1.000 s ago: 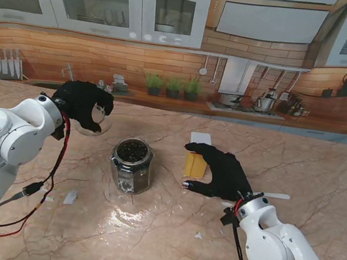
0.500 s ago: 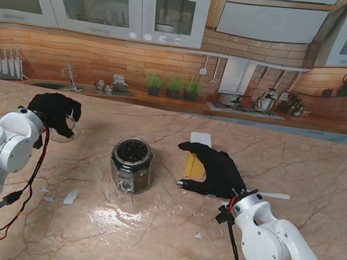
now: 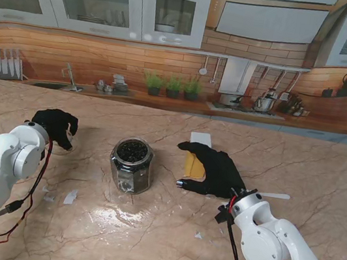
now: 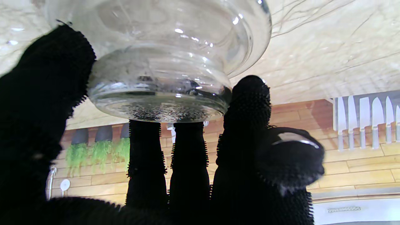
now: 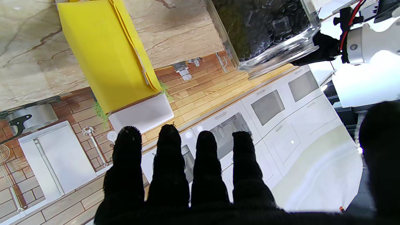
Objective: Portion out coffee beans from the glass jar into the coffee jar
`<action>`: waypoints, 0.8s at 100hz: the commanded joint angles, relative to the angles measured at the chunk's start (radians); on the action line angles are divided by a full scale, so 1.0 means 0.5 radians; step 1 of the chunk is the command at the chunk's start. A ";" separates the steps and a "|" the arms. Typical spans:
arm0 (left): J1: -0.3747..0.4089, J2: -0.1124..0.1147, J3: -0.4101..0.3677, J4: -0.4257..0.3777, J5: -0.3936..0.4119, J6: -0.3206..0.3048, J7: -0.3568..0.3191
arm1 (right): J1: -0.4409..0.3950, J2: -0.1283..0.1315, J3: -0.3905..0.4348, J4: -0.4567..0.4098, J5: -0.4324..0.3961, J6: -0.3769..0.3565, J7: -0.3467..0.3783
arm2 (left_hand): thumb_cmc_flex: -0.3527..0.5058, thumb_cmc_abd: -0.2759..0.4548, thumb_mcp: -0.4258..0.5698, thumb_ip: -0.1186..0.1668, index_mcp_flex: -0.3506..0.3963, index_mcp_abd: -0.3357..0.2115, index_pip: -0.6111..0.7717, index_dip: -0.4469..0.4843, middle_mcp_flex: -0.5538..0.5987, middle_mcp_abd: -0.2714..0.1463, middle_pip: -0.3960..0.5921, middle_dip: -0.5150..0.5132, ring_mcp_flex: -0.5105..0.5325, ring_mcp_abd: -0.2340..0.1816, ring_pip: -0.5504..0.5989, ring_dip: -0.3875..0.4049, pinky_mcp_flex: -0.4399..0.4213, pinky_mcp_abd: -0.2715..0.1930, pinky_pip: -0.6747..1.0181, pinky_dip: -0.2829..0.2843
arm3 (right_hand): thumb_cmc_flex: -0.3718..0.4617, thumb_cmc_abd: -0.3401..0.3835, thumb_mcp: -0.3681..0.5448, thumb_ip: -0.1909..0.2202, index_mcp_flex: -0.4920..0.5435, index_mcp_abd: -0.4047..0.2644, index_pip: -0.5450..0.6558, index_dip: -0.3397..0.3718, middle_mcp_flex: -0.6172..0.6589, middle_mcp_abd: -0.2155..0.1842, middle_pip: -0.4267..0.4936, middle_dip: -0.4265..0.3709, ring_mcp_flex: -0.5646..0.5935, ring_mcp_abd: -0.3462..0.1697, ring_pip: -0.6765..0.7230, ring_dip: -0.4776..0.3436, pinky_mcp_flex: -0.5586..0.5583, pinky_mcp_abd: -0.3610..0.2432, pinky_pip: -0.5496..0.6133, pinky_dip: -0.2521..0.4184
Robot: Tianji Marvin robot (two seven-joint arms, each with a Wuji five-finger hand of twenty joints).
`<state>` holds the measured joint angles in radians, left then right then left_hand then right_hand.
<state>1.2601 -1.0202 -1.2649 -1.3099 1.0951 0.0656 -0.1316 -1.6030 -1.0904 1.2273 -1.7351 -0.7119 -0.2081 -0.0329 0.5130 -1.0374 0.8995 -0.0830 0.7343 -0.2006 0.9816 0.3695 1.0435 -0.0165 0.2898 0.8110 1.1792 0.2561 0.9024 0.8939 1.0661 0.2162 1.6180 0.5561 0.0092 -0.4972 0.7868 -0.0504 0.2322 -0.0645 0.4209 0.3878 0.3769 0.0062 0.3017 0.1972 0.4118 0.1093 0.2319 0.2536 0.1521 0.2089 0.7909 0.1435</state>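
Note:
The glass jar (image 3: pixel 131 165) stands open in the middle of the table, filled with dark coffee beans; its wall also shows in the right wrist view (image 5: pixel 265 28). My left hand (image 3: pixel 54 125) is low over the table to the jar's left, shut on a clear glass lid (image 4: pixel 162 62). The thumb and fingers (image 4: pixel 247 106) press its ringed neck, and its wide side faces the table. My right hand (image 3: pixel 214 171) lies open to the right of the jar, with its fingers (image 5: pixel 168 156) spread and nothing in them. I cannot make out a second jar.
A yellow packet (image 3: pixel 193 165) stands upright just beyond my right hand, with a white piece at its top. Small white scraps (image 3: pixel 70 197) dot the marble nearer to me. A thin white stick (image 3: pixel 275 195) lies right of my right hand.
My left hand has carried the glass lid leftward and down, away from the jar, to just over the table. My right hand has edged slightly to the left.

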 commanded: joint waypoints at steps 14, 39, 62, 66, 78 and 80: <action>-0.020 -0.007 0.042 0.090 -0.011 0.030 0.029 | -0.003 -0.007 0.003 -0.007 0.001 -0.006 -0.001 | 0.593 0.328 0.321 0.173 0.072 -0.037 0.430 0.155 0.193 -0.139 0.229 0.190 0.117 -0.486 -0.069 0.137 -0.053 -0.385 -0.042 -0.029 | 0.067 -0.040 0.021 0.017 0.013 0.013 0.015 -0.023 -0.013 -0.027 0.018 0.012 0.013 -0.073 0.004 0.001 -0.006 -0.038 -0.027 -0.025; -0.033 0.002 0.074 0.132 0.005 0.078 -0.016 | 0.004 -0.006 -0.002 -0.006 0.006 -0.009 0.007 | 0.611 0.394 0.208 0.077 0.062 -0.060 0.409 0.106 0.186 -0.142 0.179 0.152 0.104 -0.485 -0.205 0.188 -0.066 -0.304 -0.124 -0.083 | 0.066 -0.040 0.021 0.017 0.017 0.015 0.013 -0.024 -0.013 -0.027 0.018 0.012 0.012 -0.073 0.003 0.001 -0.004 -0.036 -0.027 -0.025; -0.017 0.008 0.061 0.101 0.061 0.092 -0.053 | 0.011 -0.005 -0.007 -0.004 0.003 -0.004 0.014 | 0.455 0.361 0.073 -0.076 -0.034 0.041 0.141 0.059 -0.076 -0.146 0.252 -0.093 -0.030 -0.363 -0.473 0.078 -0.106 -0.089 -0.303 -0.211 | 0.070 -0.042 0.022 0.017 0.014 0.009 0.014 -0.023 -0.011 -0.027 0.018 0.012 0.012 -0.072 0.003 0.001 -0.004 -0.035 -0.026 -0.025; -0.009 0.009 0.055 0.081 0.074 0.099 -0.071 | 0.010 -0.005 -0.007 -0.005 0.003 -0.002 0.015 | 0.361 0.364 0.084 -0.098 -0.058 0.075 0.069 0.089 -0.193 -0.154 0.379 -0.215 -0.083 -0.318 -0.500 0.053 -0.113 -0.054 -0.327 -0.228 | 0.068 -0.041 0.022 0.017 0.014 0.007 0.014 -0.023 -0.011 -0.028 0.017 0.012 0.012 -0.073 0.003 0.001 -0.005 -0.035 -0.026 -0.025; 0.010 0.013 0.030 0.031 0.115 0.087 -0.108 | 0.007 -0.005 -0.004 -0.008 0.000 -0.001 0.015 | 0.131 0.471 0.096 -0.022 -0.122 0.156 -0.103 0.170 -0.377 -0.164 0.457 -0.522 -0.187 -0.248 -0.566 0.006 -0.130 0.026 -0.386 -0.257 | 0.070 -0.042 0.022 0.017 0.016 0.010 0.015 -0.022 -0.010 -0.027 0.017 0.012 0.014 -0.074 0.004 0.001 -0.005 -0.036 -0.026 -0.025; 0.013 0.014 0.025 0.022 0.124 0.083 -0.115 | 0.006 -0.005 -0.003 -0.009 0.000 -0.001 0.015 | 0.105 0.487 0.092 -0.016 -0.128 0.155 -0.109 0.177 -0.384 -0.174 0.457 -0.526 -0.203 -0.243 -0.572 0.003 -0.132 0.034 -0.392 -0.259 | 0.069 -0.041 0.022 0.017 0.016 0.007 0.015 -0.023 -0.011 -0.026 0.017 0.011 0.014 -0.072 0.004 0.001 -0.004 -0.036 -0.026 -0.025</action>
<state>1.2561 -1.0151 -1.2482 -1.2805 1.1504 0.1104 -0.1816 -1.5976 -1.0901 1.2265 -1.7339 -0.7106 -0.2090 -0.0261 0.5925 -0.8533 0.8737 -0.1369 0.6869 -0.1613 0.9421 0.4243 0.8728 -0.0185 0.4325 0.5691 1.1251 0.1165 0.7095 0.9586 0.9999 0.1897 1.4276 0.4432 0.0092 -0.4972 0.7868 -0.0504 0.2322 -0.0644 0.4211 0.3876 0.3769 0.0062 0.3017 0.1972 0.4118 0.1093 0.2319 0.2536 0.1523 0.2089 0.7907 0.1435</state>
